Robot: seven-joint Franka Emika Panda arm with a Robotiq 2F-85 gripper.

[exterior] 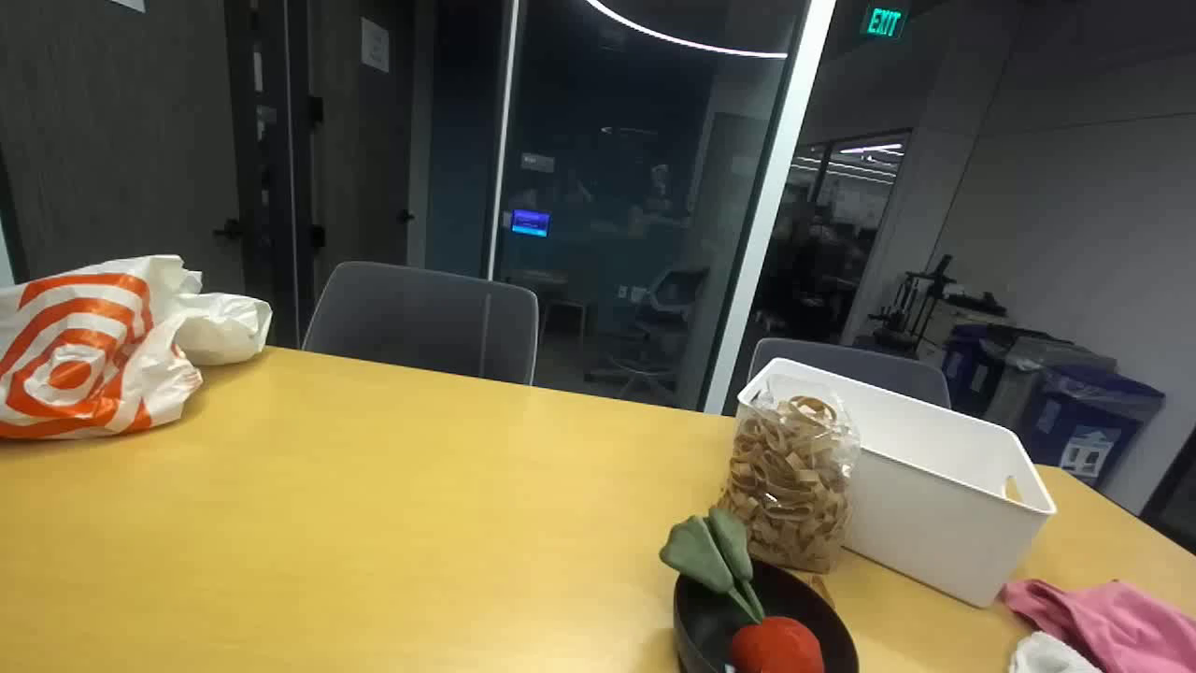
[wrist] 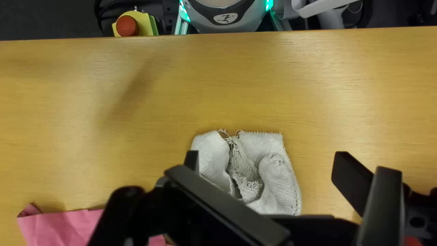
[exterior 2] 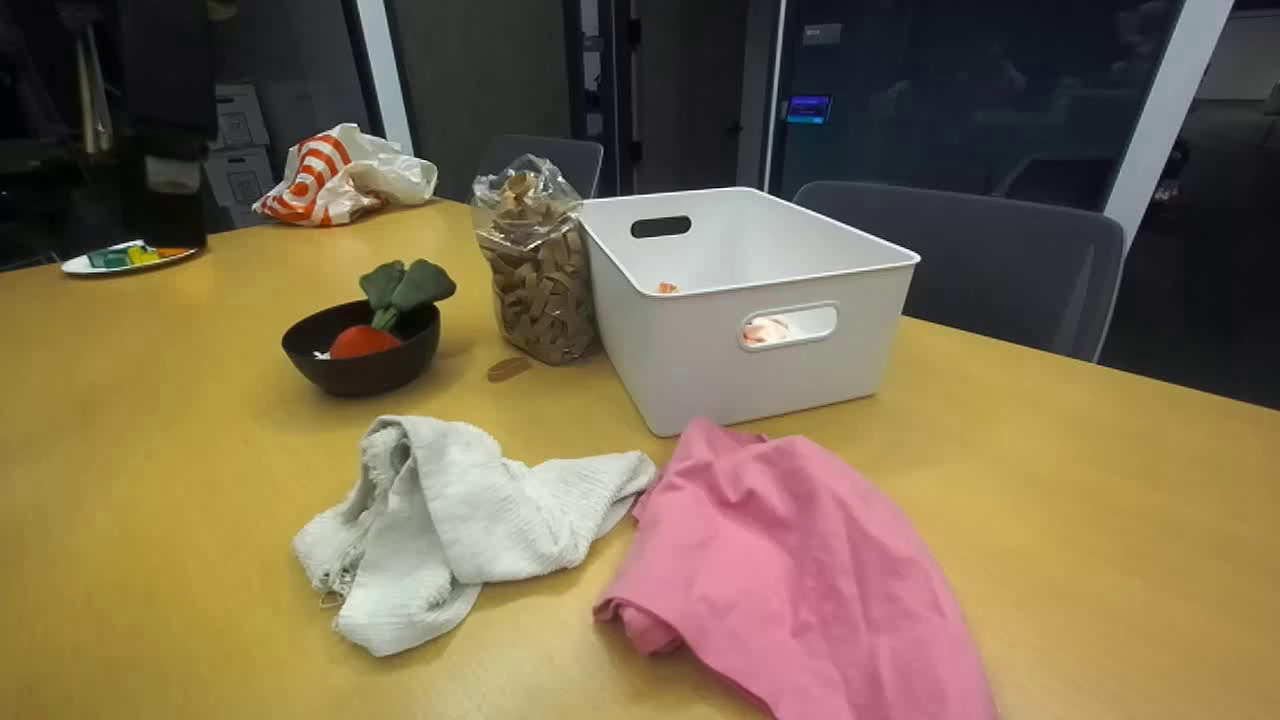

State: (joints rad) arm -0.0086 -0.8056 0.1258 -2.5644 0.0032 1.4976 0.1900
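Observation:
My gripper [wrist: 268, 164] shows in the wrist view and in exterior view 2. Its black fingers are wide apart with nothing held between them. A crumpled white cloth [wrist: 276, 181] with frayed threads lies on the table below, between the fingers in the picture and partly hidden by the left one. The cloth also shows in both exterior views [exterior 2: 480, 520] [exterior: 1051, 654]. A pink cloth [wrist: 61, 227] lies beside it, partly behind the left finger; it shows in both exterior views too [exterior 2: 790, 570] [exterior: 1121, 617]. A black bowl [exterior 2: 400, 365] holds a red toy vegetable [exterior 2: 365, 342] with green leaves.
A white bin [exterior 2: 760, 380] stands behind the cloths with pinkish things inside. A clear bag of brown pasta [exterior 2: 540, 290] leans near it. A white-and-orange plastic bag [exterior: 75, 365] and a plate [exterior 2: 130, 262] lie farther off. The robot base [wrist: 225, 17] stands beyond the table edge.

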